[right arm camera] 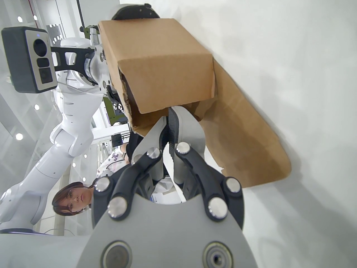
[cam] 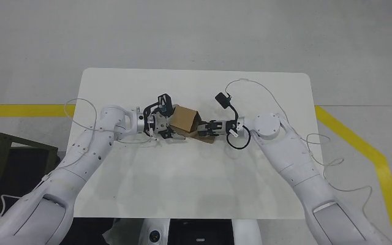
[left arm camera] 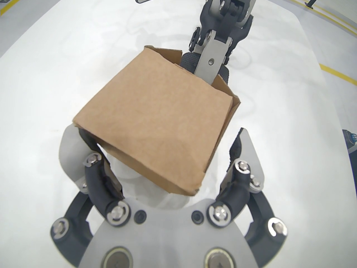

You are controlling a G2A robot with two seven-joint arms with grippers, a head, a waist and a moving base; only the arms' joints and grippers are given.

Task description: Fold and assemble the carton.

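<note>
- At the middle of the white surface [cam: 245,184] lies the brown cardboard carton [cam: 185,118], between the two arms.
- It is partly built: the body stands as a box, and one long flap [right arm camera: 245,146] lies flat on the surface at the end that faces the right arm.
- That end of the carton [right arm camera: 159,65] is open, with a short side flap hanging over the opening.
- On the other end, the left gripper [left arm camera: 159,135] is spread wide, and the near corner of the carton [left arm camera: 156,118] sits between its fingers [left arm camera: 242,152].
- One finger is partly hidden under the cardboard edge; the other one is apart from the carton wall.
- From the opposite side, the right gripper [right arm camera: 170,112] has its fingers pressed together, with the tips at the mouth of the open end.
- I cannot tell if a piece of cardboard is pinched between them.
- Near the right arm, a thin white cable [cam: 269,92] runs over the surface.
</note>
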